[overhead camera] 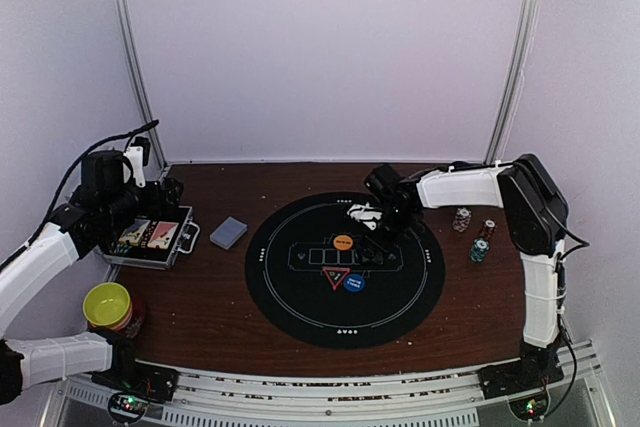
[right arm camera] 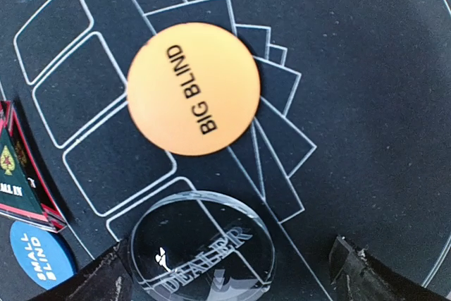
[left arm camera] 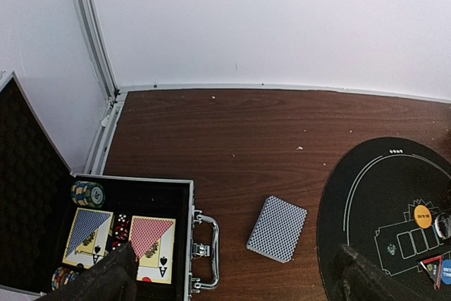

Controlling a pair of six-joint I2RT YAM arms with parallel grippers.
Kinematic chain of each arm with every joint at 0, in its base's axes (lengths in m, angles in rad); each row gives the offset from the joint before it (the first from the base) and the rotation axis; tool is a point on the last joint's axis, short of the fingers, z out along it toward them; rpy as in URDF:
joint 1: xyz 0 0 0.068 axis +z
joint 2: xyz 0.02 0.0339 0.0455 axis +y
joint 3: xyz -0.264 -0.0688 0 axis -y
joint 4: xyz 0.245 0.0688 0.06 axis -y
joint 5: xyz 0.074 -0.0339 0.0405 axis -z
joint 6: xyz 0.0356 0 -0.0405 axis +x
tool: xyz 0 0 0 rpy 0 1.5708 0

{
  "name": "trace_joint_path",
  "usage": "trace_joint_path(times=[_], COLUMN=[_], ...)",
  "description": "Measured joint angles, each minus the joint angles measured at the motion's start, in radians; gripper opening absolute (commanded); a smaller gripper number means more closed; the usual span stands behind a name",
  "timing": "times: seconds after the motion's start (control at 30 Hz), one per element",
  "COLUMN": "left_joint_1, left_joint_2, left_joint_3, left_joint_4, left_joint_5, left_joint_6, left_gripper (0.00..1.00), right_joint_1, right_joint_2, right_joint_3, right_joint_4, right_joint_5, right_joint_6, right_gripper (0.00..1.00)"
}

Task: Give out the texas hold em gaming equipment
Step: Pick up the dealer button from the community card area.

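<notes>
On the round black mat (overhead camera: 300,292) lie an orange "BIG BLIND" button (right arm camera: 194,88), a blue "SMALL BLIND" button (right arm camera: 39,255) and a red triangle marker (right arm camera: 17,167). A clear "DEALER" button (right arm camera: 201,248) lies flat between the wide-apart fingers of my open right gripper (right arm camera: 229,280), close to the left finger (right arm camera: 99,283). My right gripper (overhead camera: 378,237) hangs low over the mat's middle. The grey-blue card deck (left arm camera: 277,228) rests on the wood between case and mat. My open left gripper (left arm camera: 236,283) hovers high by the case, left of the deck, holding nothing. Striped poker chips (overhead camera: 480,247) stand right of the mat.
An open metal case (left arm camera: 180,244) at the left holds two card packs (left arm camera: 151,244), dice and chips (left arm camera: 88,192). A yellow-green bowl (overhead camera: 107,304) sits at the near left. White walls and frame posts (overhead camera: 135,77) close in the table's back and sides.
</notes>
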Motion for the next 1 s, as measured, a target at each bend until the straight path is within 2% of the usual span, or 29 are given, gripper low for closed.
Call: trace_joint_path(times=[0.23,0.37,0.6,0.87,1.0], left_joint_1=[0.000,0.000,0.000,0.000,0.000], left_joint_2=[0.000,0.000,0.000,0.000,0.000], left_joint_3=[0.000,0.000,0.000,0.000,0.000], left_joint_4=[0.000,0.000,0.000,0.000,0.000], left_joint_5=[0.000,0.000,0.000,0.000,0.000], left_joint_6=[0.000,0.000,0.000,0.000,0.000], left_gripper=[0.98,0.98,0.98,0.98,0.98], right_joint_1=[0.001,0.010,0.023,0.024,0.030], right_joint_2=[-0.012,-0.019,-0.019,-0.015,-0.014], right_joint_3=[-0.024,-0.035,-0.034,-0.022,-0.015], right_joint_4=[0.018,0.021,0.017,0.003,-0.009], right_joint_5=[0.000,0.000,-0.008,-0.023,-0.026], right_joint_6=[-0.010,-0.016,-0.029,-0.033,-0.036], right_gripper=[0.89,0.79,0.76,0.54,0.46])
